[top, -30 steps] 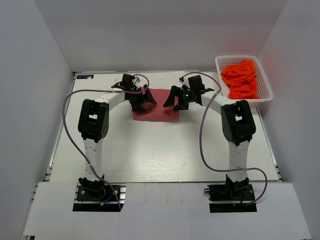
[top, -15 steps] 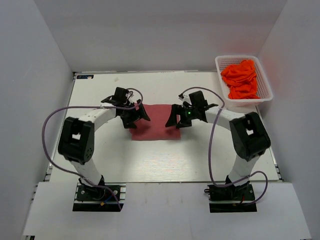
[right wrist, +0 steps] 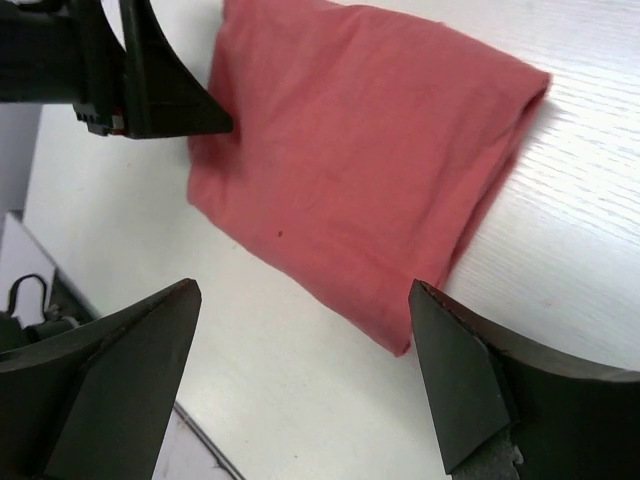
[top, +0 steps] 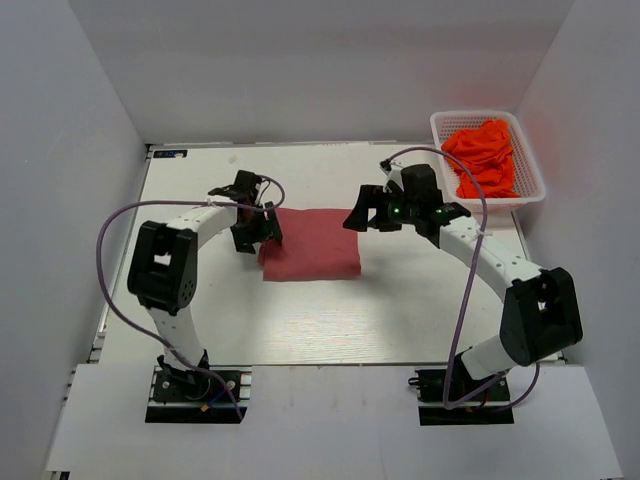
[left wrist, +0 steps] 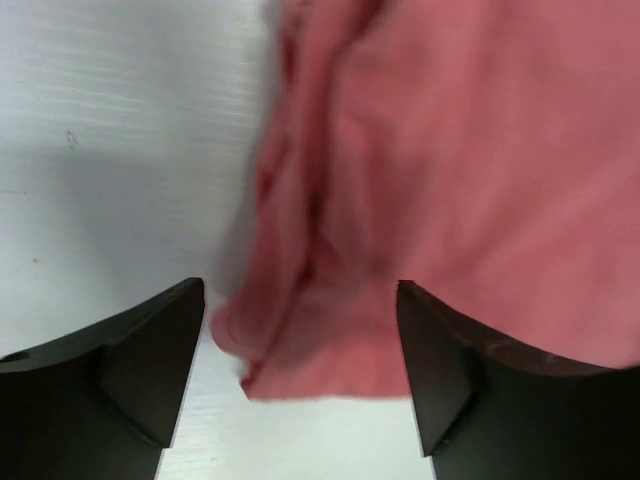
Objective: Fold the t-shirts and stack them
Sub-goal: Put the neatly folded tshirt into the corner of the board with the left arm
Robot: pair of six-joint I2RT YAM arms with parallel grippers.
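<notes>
Whereas a second earlier it lay farther back, the folded rose-red cloth t-shirt (top: 311,245) now rests flat nearer the middle of the white table (top: 300,320). Left gripper (top: 260,232): fingers apart, straddling the shirt's left edge. Right gripper (top: 366,217): fingers spread wide, holding nothing, just beside the far right corner, its arm swung outward. Crumpled bright orange t-shirts (top: 485,155) remain in the white plastic basket (top: 440,135).

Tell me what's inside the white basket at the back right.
Bright orange t-shirts, crumpled in a heap, fill the white basket. How many there are, and whatever lies beneath the top layer, is covered.
</notes>
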